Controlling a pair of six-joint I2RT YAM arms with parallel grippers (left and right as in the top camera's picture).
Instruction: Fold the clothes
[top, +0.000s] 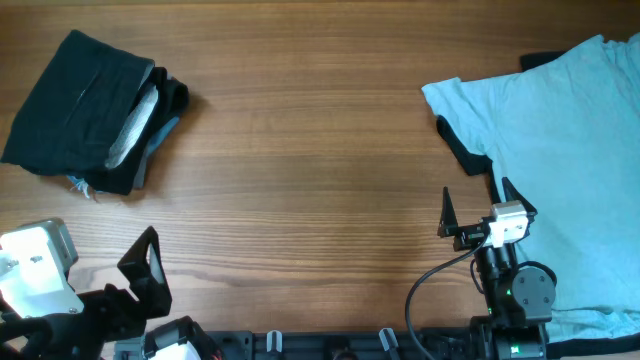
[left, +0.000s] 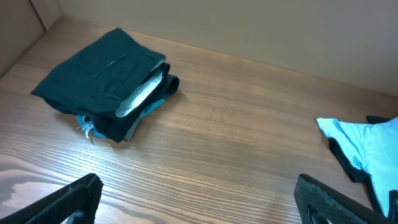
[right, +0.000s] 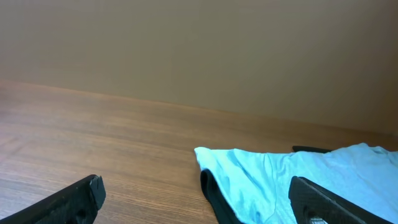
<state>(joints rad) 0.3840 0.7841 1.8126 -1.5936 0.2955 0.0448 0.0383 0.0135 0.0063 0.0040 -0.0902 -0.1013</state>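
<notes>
Lying flat, light blue T-shirt (top: 560, 150) over black cloth (top: 460, 148)

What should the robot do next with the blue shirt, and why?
Probably slide the right hand onto the edge of the blue shirt and pinch it, ready to fold. The shirt lies spread out and unfolded, the hand is open right beside its edge, and a folded pile sits at the far left.
</notes>
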